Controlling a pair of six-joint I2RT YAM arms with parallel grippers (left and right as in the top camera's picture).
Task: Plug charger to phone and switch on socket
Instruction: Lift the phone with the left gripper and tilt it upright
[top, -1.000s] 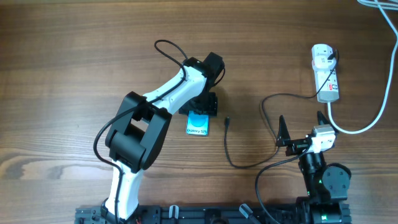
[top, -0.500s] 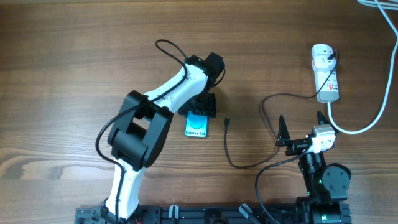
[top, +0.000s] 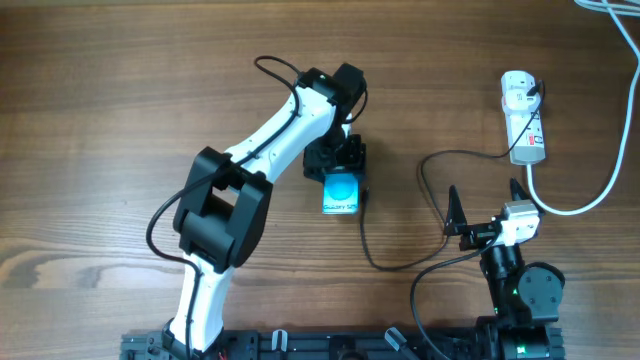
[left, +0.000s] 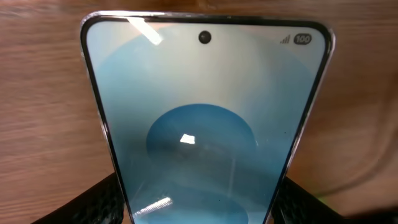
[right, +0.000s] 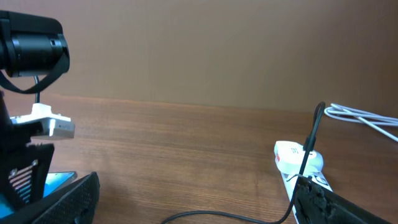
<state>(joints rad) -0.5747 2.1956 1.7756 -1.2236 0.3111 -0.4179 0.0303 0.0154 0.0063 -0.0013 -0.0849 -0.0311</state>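
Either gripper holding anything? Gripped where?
Left gripper clamps the phone by its two long edges, near the middle. Right gripper is open, holding nothing.

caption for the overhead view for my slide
Overhead: left claw grips the phone beside the tip of the charger; right claw open, short of the socket.

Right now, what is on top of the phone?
The left gripper sits over the far end of the phone, hiding it from overhead. The rest of the screen is bare.
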